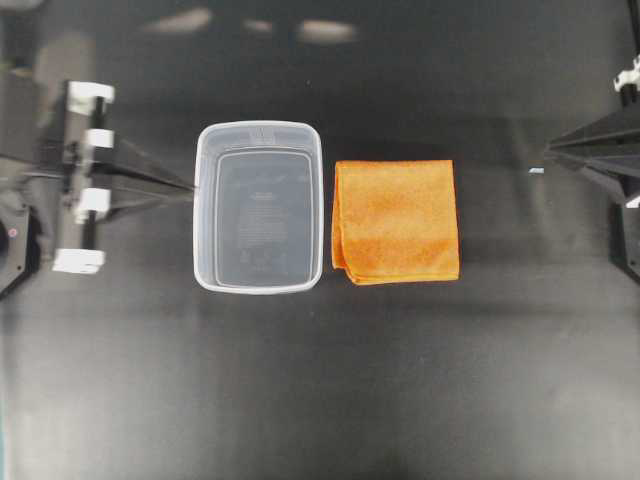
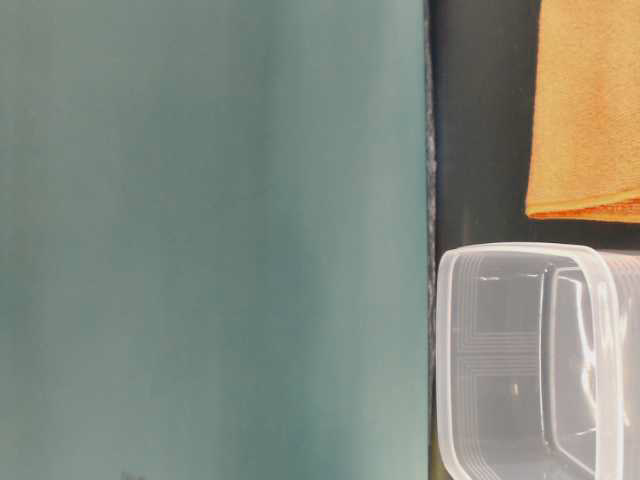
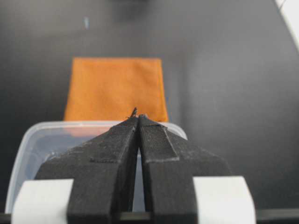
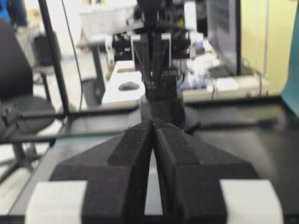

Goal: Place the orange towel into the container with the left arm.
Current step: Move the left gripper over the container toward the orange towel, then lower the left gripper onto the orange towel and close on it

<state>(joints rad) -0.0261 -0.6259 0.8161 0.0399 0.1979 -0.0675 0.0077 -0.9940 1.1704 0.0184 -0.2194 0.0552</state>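
The orange towel [image 1: 396, 221] lies flat and folded on the black table, just right of the clear container [image 1: 205, 215], which is empty. From the left wrist view the towel [image 3: 116, 88] shows beyond the container's far rim [image 3: 60, 125]. My left gripper [image 1: 190, 186] is shut with nothing in it, its tip at the container's left wall; its tips [image 3: 138, 116] meet above the tub. My right gripper [image 1: 548, 152] is shut and empty at the far right, apart from the towel. In the right wrist view its tips [image 4: 153, 120] point toward the left arm [image 4: 156, 51] across the table.
The table-level view shows the container's corner [image 2: 450, 300] and the towel's edge [image 2: 585, 110] beside a teal wall [image 2: 210, 240]. A small light speck [image 1: 536, 171] lies on the table near the right gripper. A chair [image 4: 18, 107] and desks stand beyond the table.
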